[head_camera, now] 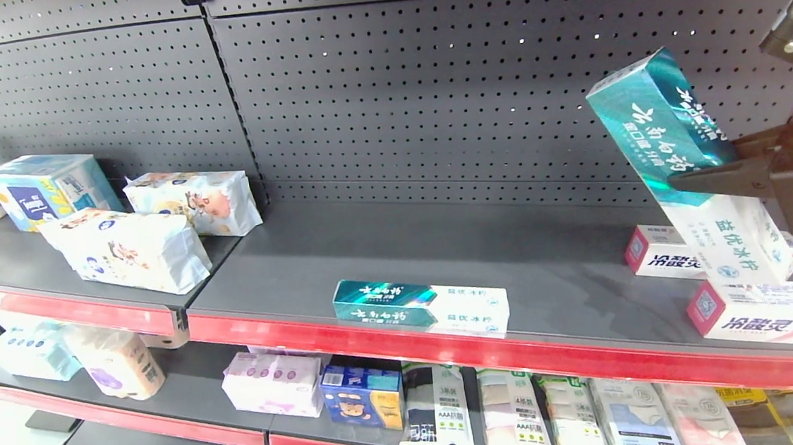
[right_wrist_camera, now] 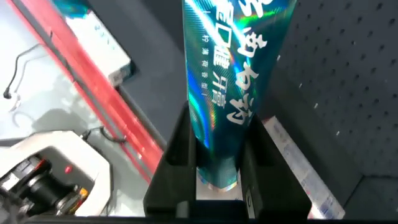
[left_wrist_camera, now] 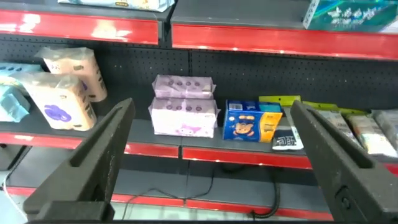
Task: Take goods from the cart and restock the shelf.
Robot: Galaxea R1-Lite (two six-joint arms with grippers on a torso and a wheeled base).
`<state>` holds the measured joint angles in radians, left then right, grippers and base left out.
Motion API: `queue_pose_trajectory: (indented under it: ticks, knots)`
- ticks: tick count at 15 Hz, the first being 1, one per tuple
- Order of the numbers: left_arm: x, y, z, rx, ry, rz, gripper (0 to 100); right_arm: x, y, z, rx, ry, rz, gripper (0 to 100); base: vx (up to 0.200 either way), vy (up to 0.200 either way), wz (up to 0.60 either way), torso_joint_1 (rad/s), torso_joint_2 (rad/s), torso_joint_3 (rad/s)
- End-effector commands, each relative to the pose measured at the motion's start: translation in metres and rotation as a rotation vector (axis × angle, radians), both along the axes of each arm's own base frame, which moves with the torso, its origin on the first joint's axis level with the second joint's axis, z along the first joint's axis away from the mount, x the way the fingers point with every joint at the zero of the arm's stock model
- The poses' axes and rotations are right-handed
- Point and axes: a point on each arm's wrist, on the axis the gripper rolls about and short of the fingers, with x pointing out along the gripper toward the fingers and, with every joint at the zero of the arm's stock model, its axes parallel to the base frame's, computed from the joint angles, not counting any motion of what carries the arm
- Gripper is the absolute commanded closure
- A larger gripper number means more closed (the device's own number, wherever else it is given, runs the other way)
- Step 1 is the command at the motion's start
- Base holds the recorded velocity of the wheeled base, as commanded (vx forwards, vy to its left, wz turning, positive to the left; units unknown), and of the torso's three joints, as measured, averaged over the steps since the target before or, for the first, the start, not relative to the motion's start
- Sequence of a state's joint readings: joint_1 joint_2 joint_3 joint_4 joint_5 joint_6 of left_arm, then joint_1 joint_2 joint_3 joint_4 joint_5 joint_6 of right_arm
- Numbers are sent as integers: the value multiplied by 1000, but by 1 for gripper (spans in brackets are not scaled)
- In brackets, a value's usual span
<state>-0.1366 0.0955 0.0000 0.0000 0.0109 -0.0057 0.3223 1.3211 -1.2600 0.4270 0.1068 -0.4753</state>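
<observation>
Toothpaste box [head_camera: 654,121] hangs tilted, pinched in the right pincer [head_camera: 701,181] above the shelf [head_camera: 512,256]; left pincer [left_wrist_camera: 208,118] spread.

The held toothpaste box [head_camera: 673,137] is shiny teal fading to white, like the lying toothpaste box [head_camera: 421,307]. The shelf [head_camera: 370,253] is dark grey, red-edged; its back panel [head_camera: 429,92] black, dotted with holes

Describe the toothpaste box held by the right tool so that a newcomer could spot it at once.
Find the upper shelf with the red front strip and follow it to its right end, where the right tool grips a teal-and-white toothpaste box. Unlike the matching box lying flat mid-shelf and the red-and-white boxes lying below it, this one is held tilted, teal end uppermost.
</observation>
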Motion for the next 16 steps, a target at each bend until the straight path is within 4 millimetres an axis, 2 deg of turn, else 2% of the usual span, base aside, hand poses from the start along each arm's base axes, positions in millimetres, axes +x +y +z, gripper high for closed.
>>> queue_pose_trajectory:
  ticks: [1, 8, 12, 16]
  knots:
    - [0, 0, 0, 0, 1, 0, 0, 5, 4, -6, 8, -27, 10, 100, 0, 0, 0, 0, 0, 0]
    - [0, 0, 0, 0, 3, 0, 0, 17, 23, -8, 52, -42, 54, 100, 0, 0, 0, 0, 0, 0]
    - [-4, -2, -1, -4, -46, 132, 0, 23, 47, -12, 42, -15, 140, 100, 0, 0, 0, 0, 0, 0]
    - [-7, -2, -2, -7, -95, 141, 0, 32, 55, -14, 33, -6, 156, 100, 0, 0, 0, 0, 0, 0]
